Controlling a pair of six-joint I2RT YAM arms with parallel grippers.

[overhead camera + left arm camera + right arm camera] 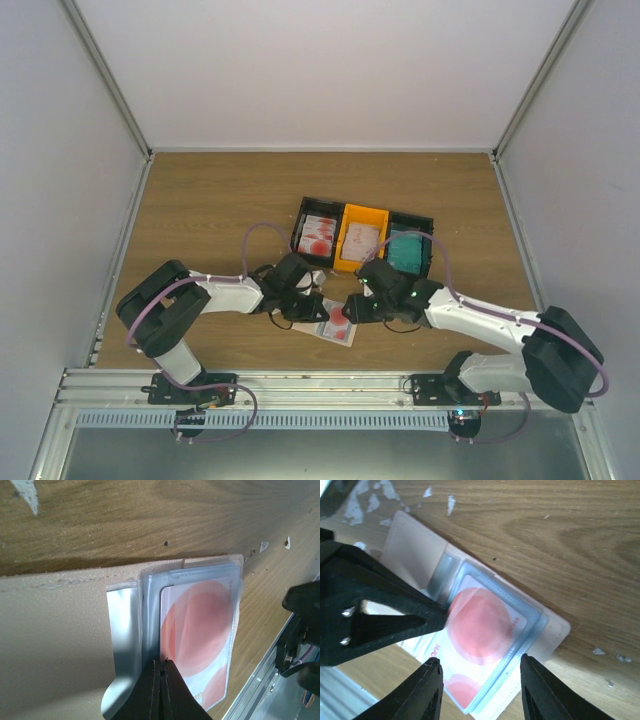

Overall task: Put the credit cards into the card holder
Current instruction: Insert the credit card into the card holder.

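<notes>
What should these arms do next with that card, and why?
Probably the right gripper should ease down, close on the card and slide it deeper into the holder's clear sleeve. Its jaws stand open either side of the card, while the left gripper looks shut on the sleeve's edge, pinning it in place.

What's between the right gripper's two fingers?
In the right wrist view, the card holder's end lies between the open right gripper's fingers, a red-blotched credit card showing through its clear sleeve.
</notes>
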